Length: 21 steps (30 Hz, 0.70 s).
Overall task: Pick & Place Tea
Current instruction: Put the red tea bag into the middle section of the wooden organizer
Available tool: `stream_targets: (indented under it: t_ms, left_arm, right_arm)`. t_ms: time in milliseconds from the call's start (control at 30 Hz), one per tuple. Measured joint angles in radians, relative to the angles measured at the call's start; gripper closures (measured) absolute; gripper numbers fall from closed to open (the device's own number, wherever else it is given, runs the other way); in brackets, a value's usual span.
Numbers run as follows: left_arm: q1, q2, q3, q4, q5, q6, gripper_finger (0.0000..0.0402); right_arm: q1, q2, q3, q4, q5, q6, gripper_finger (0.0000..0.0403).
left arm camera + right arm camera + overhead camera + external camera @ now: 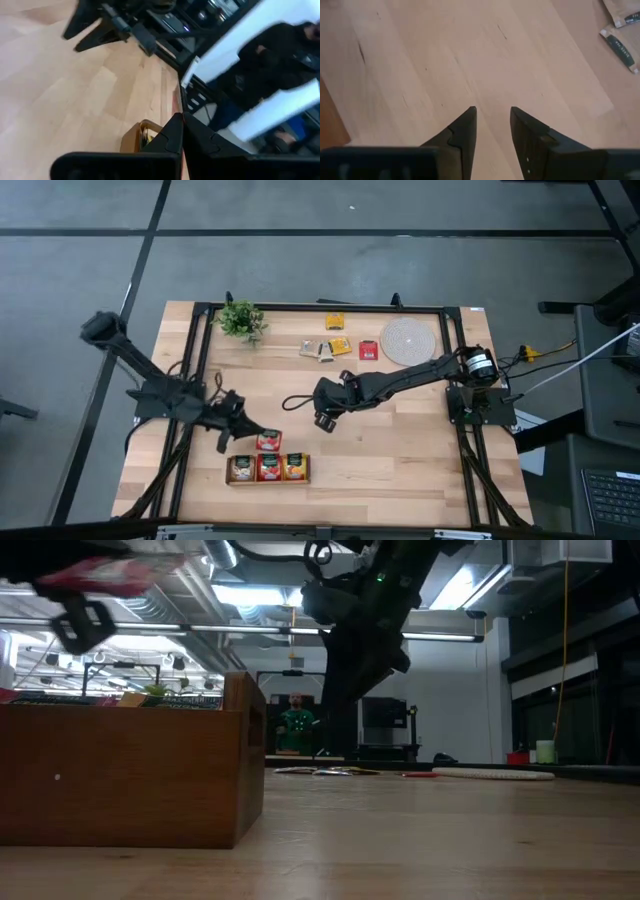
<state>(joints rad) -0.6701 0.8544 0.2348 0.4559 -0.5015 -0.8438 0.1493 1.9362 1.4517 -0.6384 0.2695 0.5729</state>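
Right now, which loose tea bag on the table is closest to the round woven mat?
The red tea bag, lying just left of the round woven mat. The yellow tea bags and the pale ones lie farther left.

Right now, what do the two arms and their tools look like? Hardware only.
Both arms are dark, near-black jointed links. The left tool and right tool each end in two black wedge-shaped fingers with stepped inner edges. A black cable loops off the right arm, whose base joint carries a black-and-silver cylindrical housing.
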Motion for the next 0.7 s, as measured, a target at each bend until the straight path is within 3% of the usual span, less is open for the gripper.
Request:
stream_targets:
  t_ms: [167,300,533,700]
  left_arm:
    - [-0.228,0.074,0.0,0.01,-0.332,-0.138,0.04]
    - [-0.332,0.187,0.0,0.065,-0.503,-0.251,0.04]
    - [-0.364,0.404,0.058,0.124,-0.543,-0.322,0.0399]
    - [-0.373,0.518,0.109,0.127,-0.55,-0.342,0.04]
  right_arm:
    - [0.006,0.0,0.0,0.0,0.003,0.025,0.0282]
    - [0.028,0.0,0.0,0.001,0.065,0.028,0.0282]
    - [0.069,0.0,0.0,0.024,0.178,0.059,0.0282]
    - [0.084,0.0,0.0,0.055,0.196,0.08,0.0282]
